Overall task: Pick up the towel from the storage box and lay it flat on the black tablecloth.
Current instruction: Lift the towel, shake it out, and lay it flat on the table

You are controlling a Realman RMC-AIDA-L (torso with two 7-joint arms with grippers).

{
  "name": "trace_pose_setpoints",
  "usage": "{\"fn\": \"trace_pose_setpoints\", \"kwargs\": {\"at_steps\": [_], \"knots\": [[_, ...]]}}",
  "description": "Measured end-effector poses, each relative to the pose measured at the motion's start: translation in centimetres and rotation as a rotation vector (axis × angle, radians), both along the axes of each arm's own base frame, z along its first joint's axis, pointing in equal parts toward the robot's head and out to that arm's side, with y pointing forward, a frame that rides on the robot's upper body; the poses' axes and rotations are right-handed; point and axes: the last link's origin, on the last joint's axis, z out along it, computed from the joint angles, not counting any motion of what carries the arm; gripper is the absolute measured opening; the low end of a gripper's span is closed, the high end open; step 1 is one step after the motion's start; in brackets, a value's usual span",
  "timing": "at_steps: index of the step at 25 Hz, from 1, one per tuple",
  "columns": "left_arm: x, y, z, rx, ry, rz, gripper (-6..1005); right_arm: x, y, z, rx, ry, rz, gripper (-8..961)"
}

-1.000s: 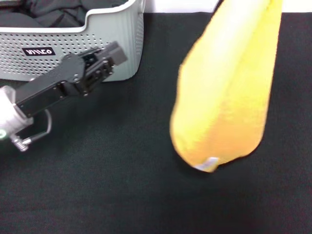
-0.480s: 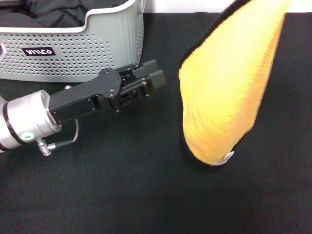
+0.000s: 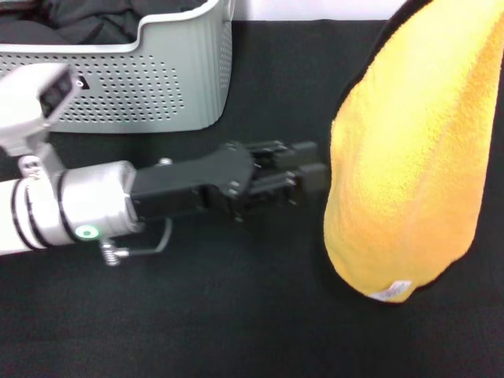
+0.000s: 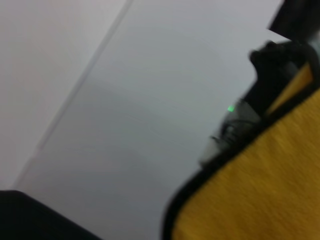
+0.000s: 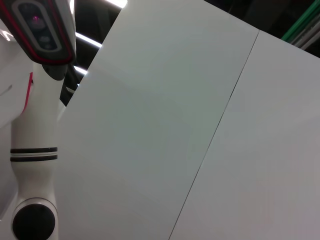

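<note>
The towel (image 3: 417,142) hangs in the air at the right, yellow-orange face toward me, black trim along its edge and a small white tag (image 3: 391,290) at its lowest point just above the black tablecloth (image 3: 236,315). Its top runs out of the head view. The left wrist view shows the towel (image 4: 260,200) close up, with the right gripper (image 4: 282,75) shut on its upper edge. My left gripper (image 3: 311,161) reaches in from the left, open, its tips right beside the towel's left edge. The storage box (image 3: 157,87) stands at the back left.
A dark black cloth heap (image 3: 87,20) lies inside the storage box. The left arm's silver forearm (image 3: 71,213) stretches across the cloth in front of the box. A white wall fills the right wrist view.
My left gripper has swept from in front of the box to the right and nearer, up to the towel's edge. The hanging towel has shifted right and lower.
</note>
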Motion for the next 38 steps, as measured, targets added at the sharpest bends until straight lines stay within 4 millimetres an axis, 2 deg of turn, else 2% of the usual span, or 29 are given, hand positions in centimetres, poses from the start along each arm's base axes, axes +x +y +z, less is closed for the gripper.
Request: {"fn": "trace_pose_setpoints", "kwargs": {"at_steps": [6, 13, 14, 23, 30, 35, 38], "knots": [[2.4, -0.1, -1.9, -0.053, -0.045, -0.059, 431, -0.2, 0.1, -0.6, -0.003, 0.006, 0.01, 4], [3.2, 0.7, -1.6, 0.036, -0.119, -0.034, 428, 0.6, 0.3, -1.1, 0.002, 0.014, -0.017, 4], [3.1, 0.8, -1.4, 0.048, -0.13, -0.023, 403, 0.8, 0.3, -1.1, 0.005, 0.016, -0.021, 5], [2.2, 0.8, -0.4, 0.1, -0.16, 0.006, 210, 2.0, 0.8, -0.8, 0.03, 0.042, -0.071, 5], [0.8, 0.1, 1.5, 0.174, -0.184, 0.011, 87, 2.8, 1.1, -0.4, 0.043, 0.062, -0.109, 5], [-1.0, 1.1, 0.4, 0.167, -0.081, 0.145, -1, 1.8, 1.3, 0.3, 0.066, 0.106, -0.08, 5], [-2.0, 1.8, -1.2, 0.13, 0.036, 0.226, 10, 0.1, 1.5, 0.7, 0.076, 0.113, -0.016, 5]]}}
